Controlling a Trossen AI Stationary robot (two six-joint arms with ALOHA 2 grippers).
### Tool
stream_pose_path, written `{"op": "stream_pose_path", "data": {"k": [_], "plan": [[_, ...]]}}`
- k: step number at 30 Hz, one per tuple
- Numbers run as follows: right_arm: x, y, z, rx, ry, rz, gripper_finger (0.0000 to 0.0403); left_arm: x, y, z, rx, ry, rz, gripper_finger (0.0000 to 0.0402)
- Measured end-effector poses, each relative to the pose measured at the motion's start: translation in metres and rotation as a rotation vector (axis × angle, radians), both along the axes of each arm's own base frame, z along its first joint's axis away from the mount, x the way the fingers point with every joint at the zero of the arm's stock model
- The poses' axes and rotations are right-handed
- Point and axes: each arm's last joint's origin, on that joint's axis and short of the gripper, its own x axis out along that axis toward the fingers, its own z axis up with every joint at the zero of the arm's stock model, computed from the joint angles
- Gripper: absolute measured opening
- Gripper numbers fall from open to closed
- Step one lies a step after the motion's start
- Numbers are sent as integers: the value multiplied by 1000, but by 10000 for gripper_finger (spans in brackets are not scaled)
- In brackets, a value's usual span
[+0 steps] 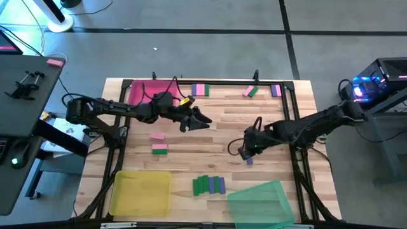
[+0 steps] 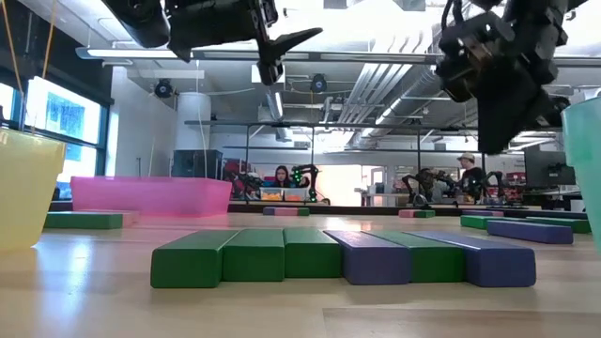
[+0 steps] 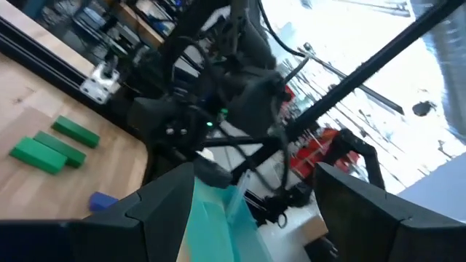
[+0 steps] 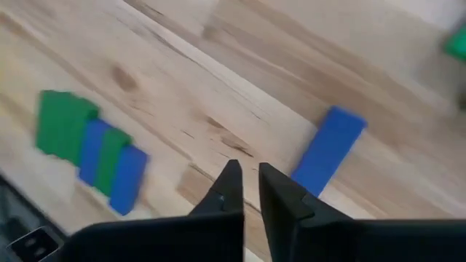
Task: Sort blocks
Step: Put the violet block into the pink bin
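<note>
Above the pale wooden counter (image 1: 210, 133), we see the right hand (image 4: 250, 191), fingers nearly together and empty, hovering beside a loose purple-blue bar block (image 4: 328, 150). At six o'clock sits a tight row of green and purple-blue bar blocks (image 1: 209, 185). The left hand (image 1: 202, 121) hangs spread wide at centre.

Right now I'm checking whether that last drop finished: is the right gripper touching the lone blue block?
Apart. In the right wrist view the right gripper has nearly shut, empty fingers, and bare wood shows between them and the blue block.
</note>
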Motion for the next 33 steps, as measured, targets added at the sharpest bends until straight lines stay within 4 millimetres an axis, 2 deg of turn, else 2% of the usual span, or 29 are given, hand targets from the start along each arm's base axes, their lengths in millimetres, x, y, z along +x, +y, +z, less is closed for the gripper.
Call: {"op": "stream_pose_path", "data": {"k": [3, 6, 9, 15, 19, 25, 33], "plan": [[3, 6, -6, 4, 25, -5, 50, -1, 2, 0, -2, 1, -33, 268], [7, 14, 0, 6, 9, 20, 96, -2, 6, 0, -2, 1, -47, 268], [2, 22, 5, -17, 41, 15, 142, -3, 12, 0, -2, 1, -37, 268], [-14, 28, 3, -89, 150, -223, 213, -5, 21, 0, -1, 1, -38, 268], [-8, 24, -5, -89, 171, -341, 223, -6, 23, 0, -1, 1, -31, 268], [7, 32, -33, -26, 281, -326, 214, -6, 24, 0, 0, -1, -31, 268], [14, 36, -63, -82, 397, -370, 211, -6, 24, 0, 1, -3, -31, 268]]}}
